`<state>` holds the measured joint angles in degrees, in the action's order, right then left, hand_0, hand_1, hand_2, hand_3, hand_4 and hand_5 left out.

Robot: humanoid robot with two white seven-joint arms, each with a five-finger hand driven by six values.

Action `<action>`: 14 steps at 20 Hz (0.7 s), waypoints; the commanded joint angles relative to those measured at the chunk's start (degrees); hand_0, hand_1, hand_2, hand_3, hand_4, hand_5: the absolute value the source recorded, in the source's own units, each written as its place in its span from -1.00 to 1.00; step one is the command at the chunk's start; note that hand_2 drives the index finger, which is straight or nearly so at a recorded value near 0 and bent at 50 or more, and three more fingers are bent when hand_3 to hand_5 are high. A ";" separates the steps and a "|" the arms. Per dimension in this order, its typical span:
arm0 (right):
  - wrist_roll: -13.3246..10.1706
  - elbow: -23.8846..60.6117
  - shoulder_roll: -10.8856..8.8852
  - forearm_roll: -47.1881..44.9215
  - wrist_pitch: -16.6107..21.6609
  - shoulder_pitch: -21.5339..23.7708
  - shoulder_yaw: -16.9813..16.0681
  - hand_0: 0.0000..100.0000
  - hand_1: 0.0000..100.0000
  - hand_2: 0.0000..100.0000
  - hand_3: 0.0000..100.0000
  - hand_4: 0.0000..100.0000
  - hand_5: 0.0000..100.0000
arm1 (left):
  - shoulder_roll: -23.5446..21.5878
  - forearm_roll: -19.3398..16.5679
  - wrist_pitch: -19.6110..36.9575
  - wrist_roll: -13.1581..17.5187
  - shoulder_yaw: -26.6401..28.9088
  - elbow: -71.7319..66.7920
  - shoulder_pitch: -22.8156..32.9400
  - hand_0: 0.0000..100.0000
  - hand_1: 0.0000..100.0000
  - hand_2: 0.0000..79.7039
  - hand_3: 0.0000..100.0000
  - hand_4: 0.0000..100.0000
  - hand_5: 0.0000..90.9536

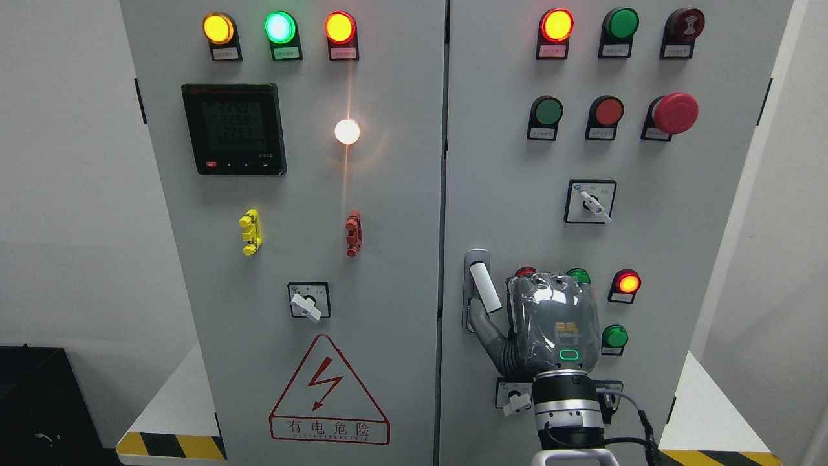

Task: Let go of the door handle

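Head view shows the grey left cabinet door [388, 272] carrying lit indicator lamps, a dark digital meter [233, 128], a rotary switch [308, 300] and a red lightning warning triangle [329, 395]. Just right of the centre seam, on the right cabinet door [711, 213], the white door handle [484, 287] stands tilted out of its recess. The right hand [546, 323] rises from the bottom edge beside it, thumb [486, 330] reaching up to the handle's lower end; the other fingers are hidden, so I cannot tell whether they are curled.
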<state>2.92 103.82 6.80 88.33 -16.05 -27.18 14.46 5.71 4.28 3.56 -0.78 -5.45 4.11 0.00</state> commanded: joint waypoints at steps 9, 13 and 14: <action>-0.64 0.68 -0.04 0.79 0.14 0.55 -0.22 -0.08 -0.16 0.90 1.00 1.00 0.96 | 0.00 -0.06 0.05 -0.01 0.00 0.02 0.97 -0.76 0.11 -1.00 -1.00 -1.00 -1.00; -0.73 0.68 -0.04 0.79 0.14 0.55 -0.22 -0.09 -0.15 0.90 1.00 1.00 0.96 | 0.00 0.02 0.05 -0.01 0.00 -0.07 0.97 -0.76 0.11 -1.00 -1.00 -1.00 -1.00; -0.81 0.68 -0.04 0.79 0.14 0.55 -0.22 -0.09 -0.15 0.90 1.00 1.00 0.96 | 0.00 0.02 0.05 -0.01 0.00 0.02 0.97 -0.76 0.11 -1.00 -1.00 -1.00 -1.00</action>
<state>2.24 104.24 6.78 89.05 -15.94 -26.73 14.31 5.71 4.28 3.56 -0.78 -5.45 4.12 0.00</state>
